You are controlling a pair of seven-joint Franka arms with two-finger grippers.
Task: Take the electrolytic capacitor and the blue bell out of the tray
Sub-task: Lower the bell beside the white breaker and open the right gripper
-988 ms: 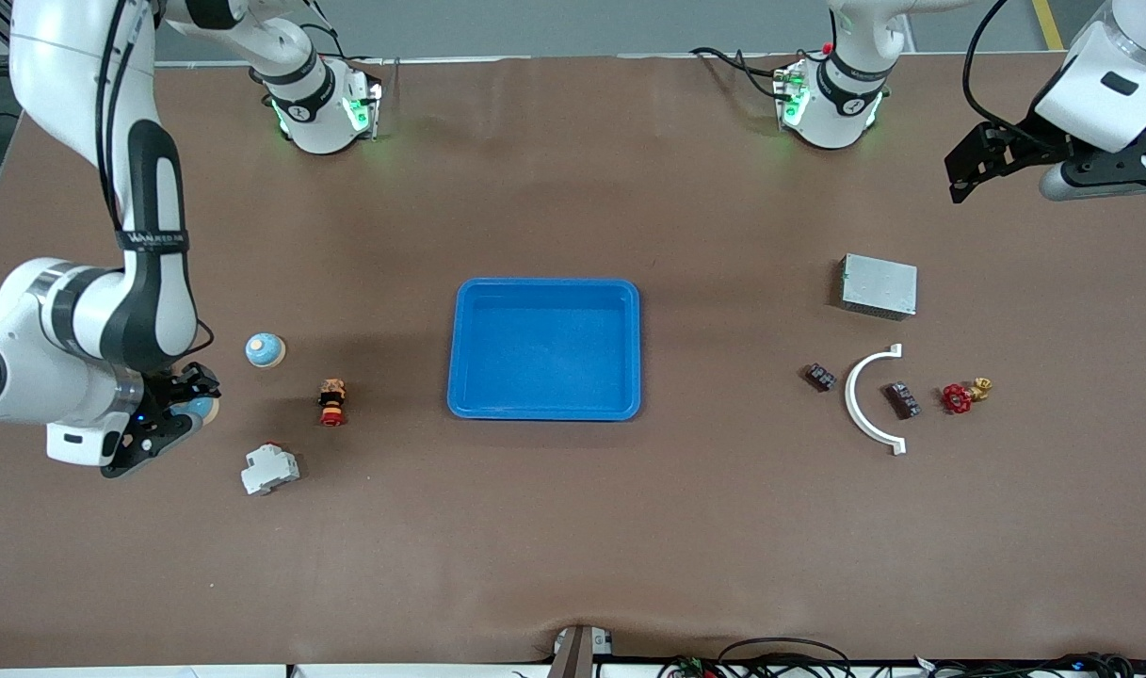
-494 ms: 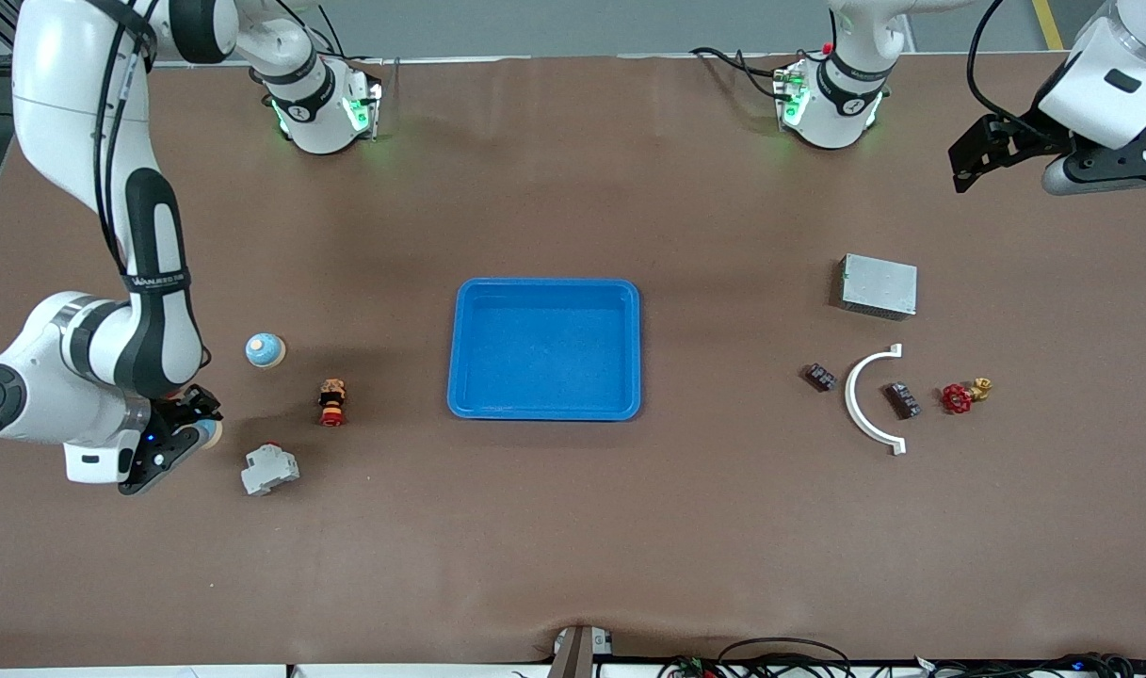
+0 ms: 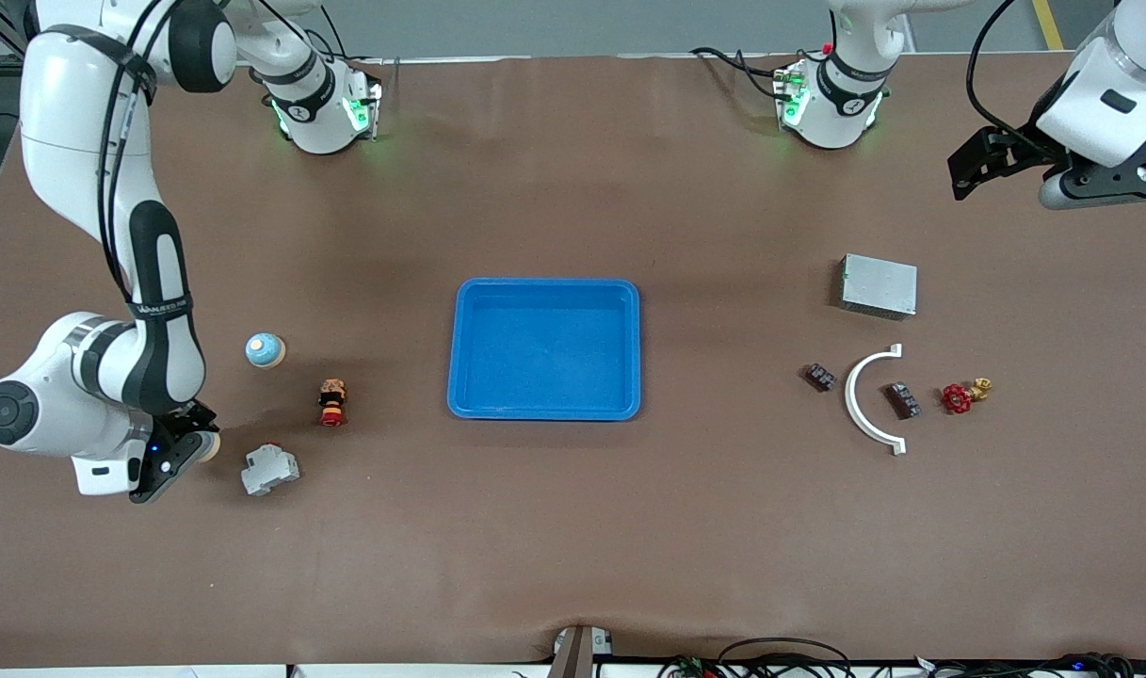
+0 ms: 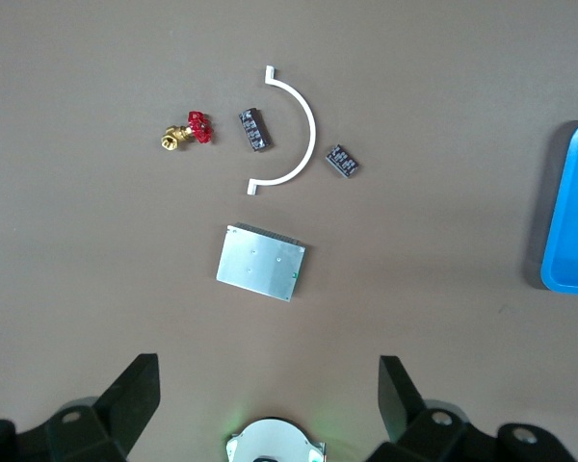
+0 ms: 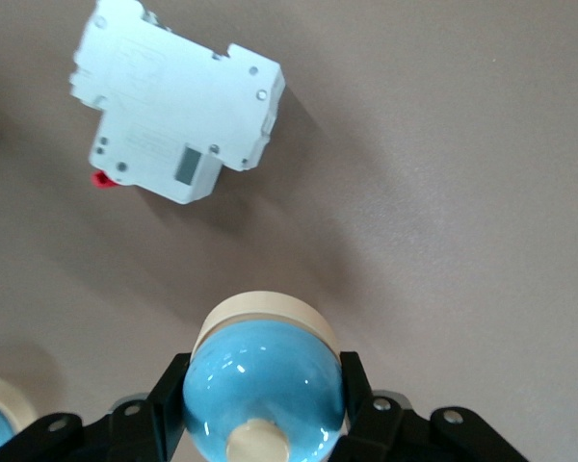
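A glossy blue bell with a cream base is clenched by the right gripper, toward the right arm's end from the shallow bright-blue plastic tray, which is seen emptied; only release appears left. The left gripper waits, released, above the table toward the left arm's end.

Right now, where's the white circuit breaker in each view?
Front view: the white circuit breaker lies on the table toward the right arm's end, nearer the camera than the red-and-yellow button, beside the right gripper.
Left wrist view: not in it.
Right wrist view: the breaker lies on the table, apart from the blue bell that the right gripper is shut on.
Shared landmark: that held bell, just visible in the front view.
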